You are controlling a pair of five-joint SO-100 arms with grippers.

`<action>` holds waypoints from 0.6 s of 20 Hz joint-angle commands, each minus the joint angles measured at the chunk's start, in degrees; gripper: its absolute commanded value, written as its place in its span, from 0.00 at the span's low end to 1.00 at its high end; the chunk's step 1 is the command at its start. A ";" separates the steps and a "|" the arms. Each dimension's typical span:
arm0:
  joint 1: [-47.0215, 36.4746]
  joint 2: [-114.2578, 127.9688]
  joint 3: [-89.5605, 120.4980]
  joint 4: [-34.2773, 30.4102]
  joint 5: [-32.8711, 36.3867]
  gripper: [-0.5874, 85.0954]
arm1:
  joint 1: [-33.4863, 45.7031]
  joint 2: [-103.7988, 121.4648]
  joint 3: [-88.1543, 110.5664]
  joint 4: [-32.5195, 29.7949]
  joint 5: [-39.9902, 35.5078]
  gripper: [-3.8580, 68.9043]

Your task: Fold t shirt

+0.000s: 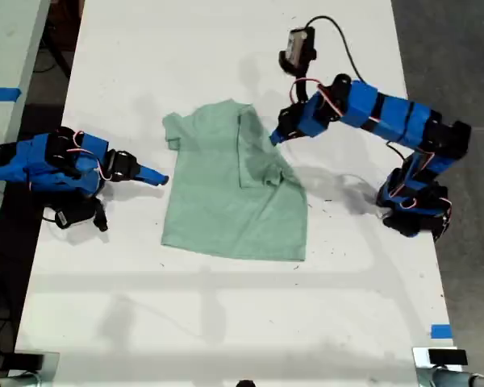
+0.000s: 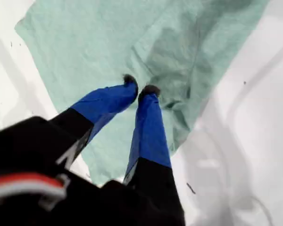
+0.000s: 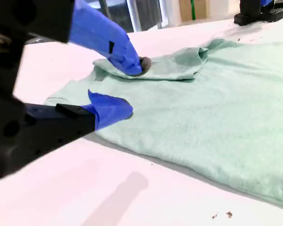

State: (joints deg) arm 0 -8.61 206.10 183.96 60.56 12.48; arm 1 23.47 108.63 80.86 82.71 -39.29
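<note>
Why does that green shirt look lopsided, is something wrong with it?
Nothing is damaged. The pale mint-green cloth t-shirt lies on the white table with the sleeve side at the exterior view's right folded over the body, bunched and creased under my first gripper. The other sleeve still lies flat.

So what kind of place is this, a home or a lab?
Most likely a robotics lab or workshop, not a home. Two blue arms sit on a bare white table marked with blue tape, cables trail across it, and a t shirt lies between them.
</note>
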 commanded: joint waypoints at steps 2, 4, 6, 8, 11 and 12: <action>-0.18 0.35 0.00 -1.32 -0.18 0.14 | -6.42 33.57 29.79 -2.55 4.57 0.04; -0.18 0.35 0.00 -1.32 -0.18 0.14 | -13.18 44.12 46.49 -8.61 8.96 0.04; -0.18 0.35 0.00 -1.32 -0.18 0.14 | -17.58 53.35 62.05 -16.17 12.22 0.04; -0.18 0.35 0.00 -1.32 -0.18 0.14 | -20.21 64.25 74.88 -19.16 15.03 0.04; -0.18 0.35 0.00 -1.32 -0.18 0.14 | -22.24 93.08 92.11 -10.46 17.58 0.05; -0.18 0.35 0.00 -1.32 -0.18 0.14 | -22.06 91.93 92.90 -7.82 20.13 0.05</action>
State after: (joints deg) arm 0 -8.61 206.10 183.96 60.47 12.48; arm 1 2.29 191.51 170.33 70.31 -22.59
